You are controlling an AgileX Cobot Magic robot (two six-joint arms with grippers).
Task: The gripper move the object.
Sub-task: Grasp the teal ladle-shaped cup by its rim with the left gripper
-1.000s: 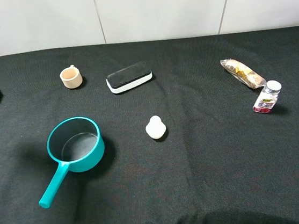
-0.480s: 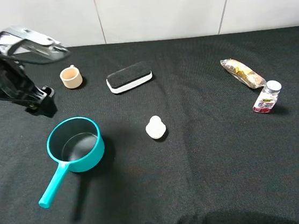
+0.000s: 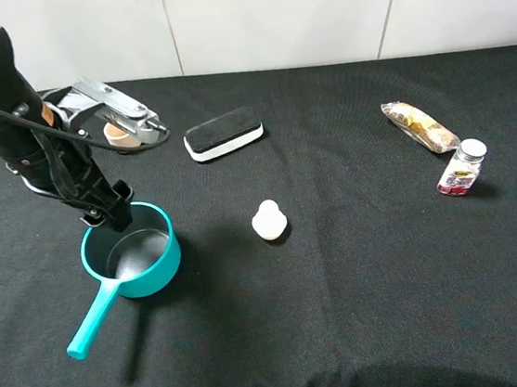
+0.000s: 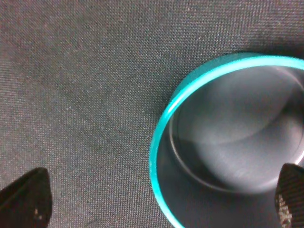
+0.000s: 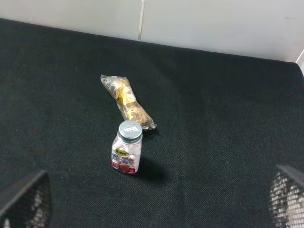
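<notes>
The teal saucepan (image 3: pixel 140 258) sits at the left of the black table, its long handle (image 3: pixel 91 320) pointing toward the front left. My left gripper (image 3: pixel 111 212) hangs just over the pan's far rim. In the left wrist view the gripper (image 4: pixel 156 202) is open. One fingertip (image 4: pixel 26 199) is over the cloth and the other (image 4: pixel 289 194) is over the pan's dark grey inside (image 4: pixel 237 133), with the rim between them. It holds nothing. My right gripper (image 5: pixel 156 204) is open and empty, far from the pan.
A beige cup (image 3: pixel 123 134) stands partly hidden behind the left arm. A black-and-white eraser block (image 3: pixel 223 132) lies behind the pan, a small white object (image 3: pixel 268 220) to its right. A snack packet (image 3: pixel 419 126) and a small bottle (image 3: pixel 461 168) lie at the right.
My left arm has swung in from the table's left edge, moving right and down to the saucepan's far rim. The saucepan and the other things have not moved.
</notes>
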